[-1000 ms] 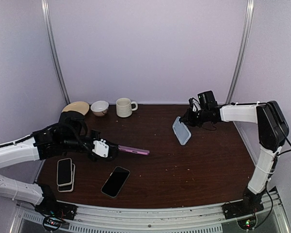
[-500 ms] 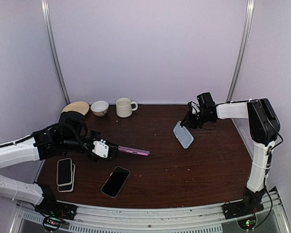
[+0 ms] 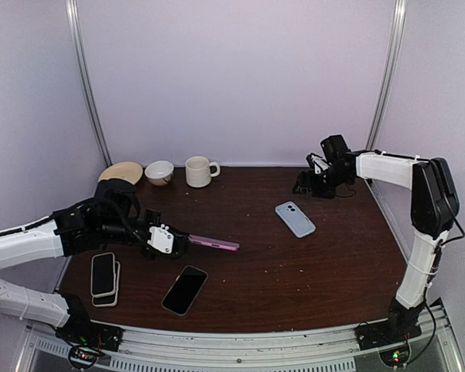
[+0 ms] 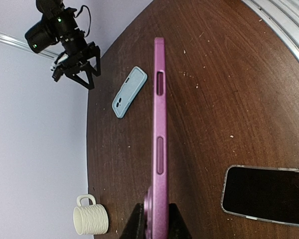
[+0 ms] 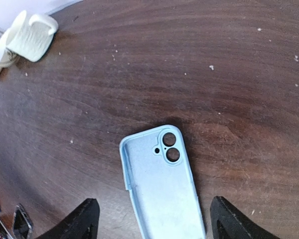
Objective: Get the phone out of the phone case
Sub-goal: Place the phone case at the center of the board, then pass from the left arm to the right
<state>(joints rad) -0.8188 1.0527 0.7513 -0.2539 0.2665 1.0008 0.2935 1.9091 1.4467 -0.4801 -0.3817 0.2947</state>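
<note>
Right jaws gaping wide just behind empty blue case (image 3: 295, 219) lying flat on tabletop (image 3: 294, 271); left jaws pinching pink phone (image 4: 159, 124) edge-on aloft, already out of its case.

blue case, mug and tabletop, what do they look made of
Blue case: likely soft silicone or rubbery plastic, with a matte finish, no glare and a rounded lip.
Mug: probably ceramic, cream, with a textured wall.
Tabletop: dark wood or wood-look laminate with visible grain; cannot tell which.
</note>
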